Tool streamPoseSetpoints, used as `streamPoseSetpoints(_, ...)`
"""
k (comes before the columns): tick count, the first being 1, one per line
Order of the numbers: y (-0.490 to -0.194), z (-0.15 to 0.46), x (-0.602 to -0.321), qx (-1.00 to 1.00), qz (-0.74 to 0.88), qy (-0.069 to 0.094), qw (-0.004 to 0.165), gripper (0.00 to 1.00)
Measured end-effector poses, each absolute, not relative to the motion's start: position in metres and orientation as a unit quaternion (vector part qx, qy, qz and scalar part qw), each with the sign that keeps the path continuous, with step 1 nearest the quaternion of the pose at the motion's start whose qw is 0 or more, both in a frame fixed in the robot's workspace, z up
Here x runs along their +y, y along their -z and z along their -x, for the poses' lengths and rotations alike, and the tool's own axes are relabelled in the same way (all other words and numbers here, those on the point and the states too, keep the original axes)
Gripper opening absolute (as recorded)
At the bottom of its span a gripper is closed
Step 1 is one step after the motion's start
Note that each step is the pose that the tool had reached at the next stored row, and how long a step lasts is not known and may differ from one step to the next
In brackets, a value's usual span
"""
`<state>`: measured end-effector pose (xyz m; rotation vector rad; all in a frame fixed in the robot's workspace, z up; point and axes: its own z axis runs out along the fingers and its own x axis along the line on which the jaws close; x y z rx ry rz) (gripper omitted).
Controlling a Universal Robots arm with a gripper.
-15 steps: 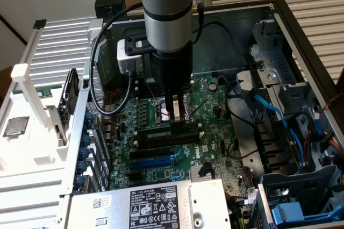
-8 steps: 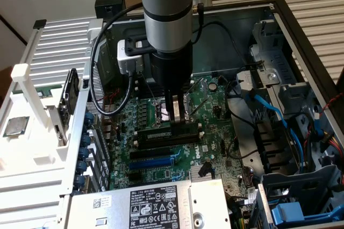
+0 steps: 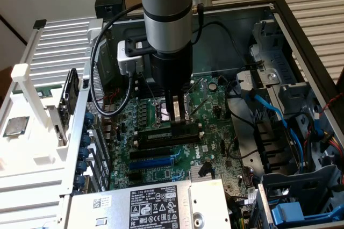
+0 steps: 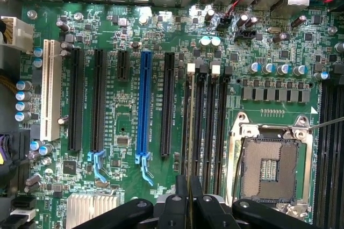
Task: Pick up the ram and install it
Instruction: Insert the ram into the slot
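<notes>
From the exterior view the arm (image 3: 166, 19) comes straight down into the open computer case (image 3: 301, 30), and its body hides most of the CPU socket (image 3: 161, 112). The wrist view has that socket in plain sight, empty with its frame open, and beside it the bank of black memory slots (image 4: 207, 127) with white end clips.

The gripper (image 3: 175, 124) has its fingers (image 4: 180, 202) drawn close together, nipping the ram (image 3: 161, 135) by its upper edge. The ram sits directly under the fingertips, just beside the CPU socket, over the memory slots and between the socket and the blue expansion slot (image 3: 156, 160).

It stands on its long edge, with the face that carries the pale label turned away from the socket. Its long axis runs parallel to the slots and along the socket's side. From the wrist only a thin dark sliver shows between the fingers. I cannot tell whether it is fully seated in a slot.
</notes>
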<state>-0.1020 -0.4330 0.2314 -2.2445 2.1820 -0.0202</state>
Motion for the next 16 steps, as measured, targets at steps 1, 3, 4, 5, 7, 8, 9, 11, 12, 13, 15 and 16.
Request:
streamPoseSetpoints(1,-0.2314,0.1021,-0.4330,0.697,0.717,0.007,0.006,0.13)
streamPoseSetpoints(3,-0.2313,0.1026,-0.4330,0.697,0.717,0.007,0.006,0.13)
streamPoseSetpoints(4,-0.2311,0.1030,-0.4330,0.697,0.717,0.008,0.007,0.13)
streamPoseSetpoints(5,-0.2310,0.1033,-0.4330,0.697,0.717,0.008,0.007,0.13)
streamPoseSetpoints(7,-0.2309,0.1035,-0.4330,0.697,0.717,0.008,0.007,0.13)
streamPoseSetpoints(8,-0.2309,0.1035,-0.4330,0.697,0.717,0.008,0.007,0.13)
streamPoseSetpoints(9,-0.2308,0.1035,-0.4331,0.697,0.717,0.009,0.007,0.13)
streamPoseSetpoints(11,-0.2296,0.1036,-0.4330,0.697,0.717,0.009,0.007,0.13)
streamPoseSetpoints(12,-0.2294,0.1036,-0.4329,0.697,0.717,0.009,0.007,0.13)
streamPoseSetpoints(13,-0.2293,0.1036,-0.4329,0.697,0.717,0.009,0.007,0.13)
streamPoseSetpoints(15,-0.2290,0.1037,-0.4329,0.697,0.717,0.009,0.007,0.13)
streamPoseSetpoints(16,-0.2288,0.1037,-0.4329,0.697,0.717,0.009,0.006,0.13)
